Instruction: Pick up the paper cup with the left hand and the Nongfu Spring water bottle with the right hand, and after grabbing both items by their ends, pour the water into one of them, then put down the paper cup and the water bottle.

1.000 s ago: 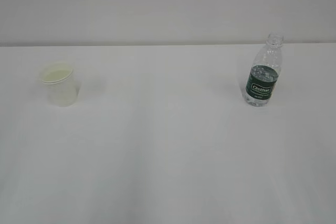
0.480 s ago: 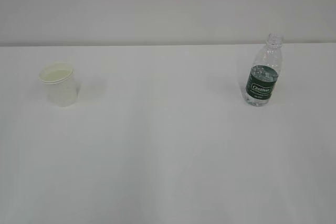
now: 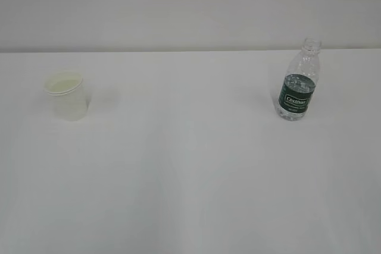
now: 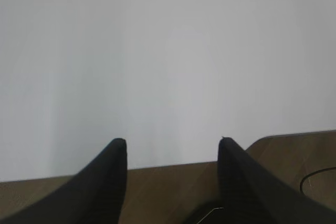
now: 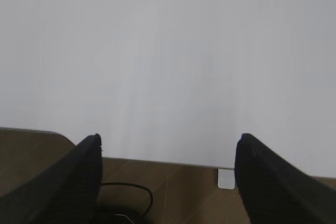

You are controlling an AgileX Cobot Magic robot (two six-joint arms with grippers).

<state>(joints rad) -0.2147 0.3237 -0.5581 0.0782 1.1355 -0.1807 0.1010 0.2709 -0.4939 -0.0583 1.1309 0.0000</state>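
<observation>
The cup (image 3: 66,95) stands far left on the table (image 3: 190,176): light, crushable, so grip gently mid-wall. The bottle (image 3: 297,84) stands far right, uncapped and slippery; take its ribbed base. Left gripper (image 4: 172,148) and right gripper (image 5: 167,142) gape empty.

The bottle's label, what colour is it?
Dark green with white lettering, on the bottle; the exterior view shows it best.

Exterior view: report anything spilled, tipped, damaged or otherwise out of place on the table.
Nothing stands out. The small white tapered paper cup and the clear ribbed plastic bottle with a dark green label both stand upright, far apart, on the white table; no spill shows.
</observation>
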